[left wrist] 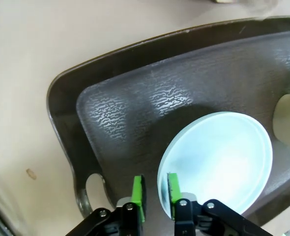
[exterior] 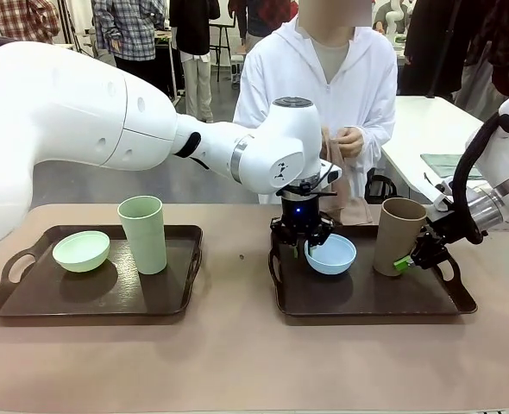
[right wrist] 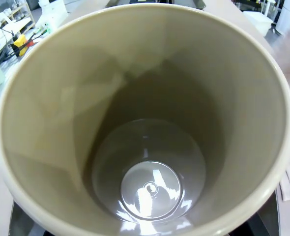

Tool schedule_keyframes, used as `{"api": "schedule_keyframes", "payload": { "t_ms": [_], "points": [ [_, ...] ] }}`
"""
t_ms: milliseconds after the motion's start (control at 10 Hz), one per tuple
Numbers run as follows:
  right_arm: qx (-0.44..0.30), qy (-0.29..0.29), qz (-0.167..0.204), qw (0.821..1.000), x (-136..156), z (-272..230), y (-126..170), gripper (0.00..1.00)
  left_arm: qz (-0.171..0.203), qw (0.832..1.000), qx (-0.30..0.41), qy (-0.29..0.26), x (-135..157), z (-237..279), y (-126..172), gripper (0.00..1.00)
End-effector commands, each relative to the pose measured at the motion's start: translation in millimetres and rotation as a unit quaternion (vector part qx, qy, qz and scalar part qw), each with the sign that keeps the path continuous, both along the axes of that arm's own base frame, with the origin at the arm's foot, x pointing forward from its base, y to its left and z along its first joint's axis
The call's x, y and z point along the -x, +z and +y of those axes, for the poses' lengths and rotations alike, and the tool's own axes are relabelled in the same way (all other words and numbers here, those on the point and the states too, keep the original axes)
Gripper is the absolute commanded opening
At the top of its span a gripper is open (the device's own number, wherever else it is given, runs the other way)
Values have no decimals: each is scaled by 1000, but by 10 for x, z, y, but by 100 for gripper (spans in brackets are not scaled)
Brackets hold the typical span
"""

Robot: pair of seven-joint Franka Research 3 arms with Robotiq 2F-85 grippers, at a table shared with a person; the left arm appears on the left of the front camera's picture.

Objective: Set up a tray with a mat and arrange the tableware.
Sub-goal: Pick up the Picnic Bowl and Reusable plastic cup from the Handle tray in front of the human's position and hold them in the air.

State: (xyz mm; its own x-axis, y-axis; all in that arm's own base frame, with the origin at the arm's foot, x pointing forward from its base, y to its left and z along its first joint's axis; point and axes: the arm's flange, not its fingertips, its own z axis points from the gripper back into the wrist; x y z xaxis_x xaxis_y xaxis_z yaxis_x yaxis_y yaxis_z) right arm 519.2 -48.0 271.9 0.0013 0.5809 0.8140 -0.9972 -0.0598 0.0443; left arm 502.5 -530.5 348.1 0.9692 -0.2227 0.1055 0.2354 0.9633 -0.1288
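Matte blue bowl (exterior: pixel 330 254), left pincer (left wrist: pixel 156 192) spread astride rim, right pincer (exterior: pixel 407 261) by tumbler (exterior: pixel 398 233), state unclear

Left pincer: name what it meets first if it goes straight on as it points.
Likely the light blue matte bowl: the left pincer straddles its rim, so one finger meets the bowl's wall, the other the dark brown tray; depth unclear.

green bowl (exterior: pixel 81 251): matte, upright, lower left, on left tray (exterior: pixel 30 306)
green tumbler (exterior: pixel 142 234): standing just right of it
blue bowl (exterior: pixel 330 254): centre, right tray (exterior: pixel 367 306)
tan tumbler (exterior: pixel 399 235): upright beside it
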Motion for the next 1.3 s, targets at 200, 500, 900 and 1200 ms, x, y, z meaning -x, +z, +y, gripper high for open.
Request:
{"api": "schedule_keyframes", "payload": {
  "t_ms": [200, 500, 900, 1200],
  "points": [
    [-10, 0, -12, 1000, -56, -10, -28, 19, 13, 1000, 4, -7, -13, 26, 50, 0],
    [-7, -7, -13, 1000, -51, -18, -15, 0, 31, 999, -13, -7, 14, 64, 81, 0],
    [1, 4, -47, 999, 334, -28, 1114, 0, 40, 999, 12, 0, 329, 367, 1222, 0],
    [49, 16, -71, 996, 640, 215, 2012, 0, -3, 1000, 20, 0, 645, 504, 2101, 0]
  ]
}}
